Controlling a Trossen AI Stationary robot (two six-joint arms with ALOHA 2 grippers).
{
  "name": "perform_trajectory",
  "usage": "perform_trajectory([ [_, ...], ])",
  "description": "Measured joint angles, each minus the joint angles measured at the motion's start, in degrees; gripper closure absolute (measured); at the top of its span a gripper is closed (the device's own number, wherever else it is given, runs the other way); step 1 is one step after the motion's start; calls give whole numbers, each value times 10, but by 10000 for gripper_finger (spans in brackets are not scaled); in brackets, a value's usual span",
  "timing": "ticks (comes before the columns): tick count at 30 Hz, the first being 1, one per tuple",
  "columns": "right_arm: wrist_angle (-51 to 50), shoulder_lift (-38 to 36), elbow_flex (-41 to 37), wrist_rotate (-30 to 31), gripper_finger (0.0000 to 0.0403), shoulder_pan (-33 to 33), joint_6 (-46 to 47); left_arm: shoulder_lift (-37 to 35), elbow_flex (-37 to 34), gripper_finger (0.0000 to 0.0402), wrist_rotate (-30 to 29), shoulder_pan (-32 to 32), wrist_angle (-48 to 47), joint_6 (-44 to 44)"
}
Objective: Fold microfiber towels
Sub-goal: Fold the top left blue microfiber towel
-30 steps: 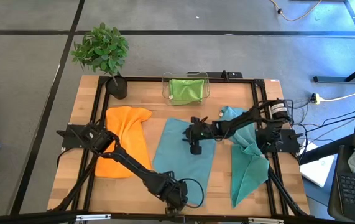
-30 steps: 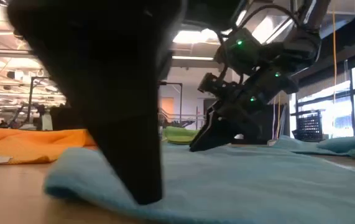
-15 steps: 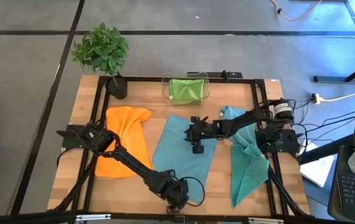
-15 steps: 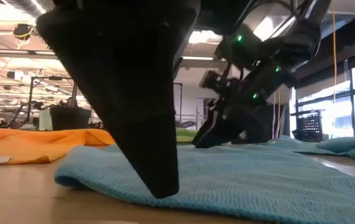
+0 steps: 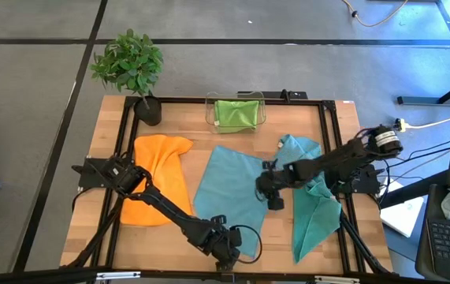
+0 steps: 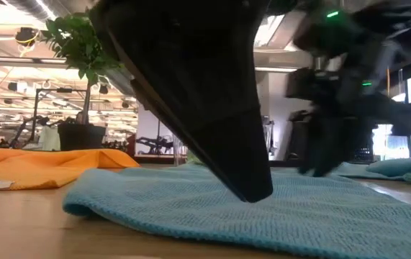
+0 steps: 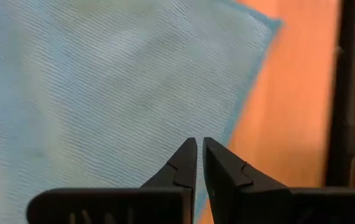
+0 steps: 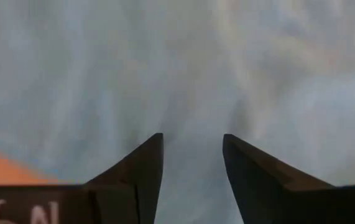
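now both end effectors hover over the teal towel [image 5: 228,193].

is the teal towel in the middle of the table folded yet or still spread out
Spread out. The middle teal towel lies flat in a single layer on the table; the high view shows no edge doubled over.

Bare wood of the bench [image 5: 110,134] lies open along the left edge beside the crumpled orange microfiber towel [image 5: 158,177] and in the strip between the spread teal microfiber towel [image 5: 228,193] and the clear plastic bin [image 5: 237,113] holding a lime green cloth. The potted green plant [image 5: 130,67] blocks the far left corner. The left gripper [image 5: 226,256] stands at the teal towel's near edge, the right gripper [image 5: 272,193] at its right side, just beside the bunched teal towels [image 5: 315,201], leaving little room there.
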Motion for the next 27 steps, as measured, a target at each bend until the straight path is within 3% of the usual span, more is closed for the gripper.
perform_trajectory([
  [4, 31, -49, -52, 67, 233, 46, 55, 0, 0, 384, -114, -17, 4, -25],
  [9, 206, -89, -124, 74, 233, 91, 144, 0, 0, 384, -125, -21, 14, -12],
  [15, 373, -65, -189, 123, 233, 143, 221, 0, 0, 384, -153, -7, 18, 4],
  [20, 429, -39, -193, 186, 233, 189, 154, 0, 0, 384, -175, -2, 13, 20],
  [27, 431, -34, -175, 183, 233, 204, 104, 0, 0, 384, -190, -8, 13, 34],
])
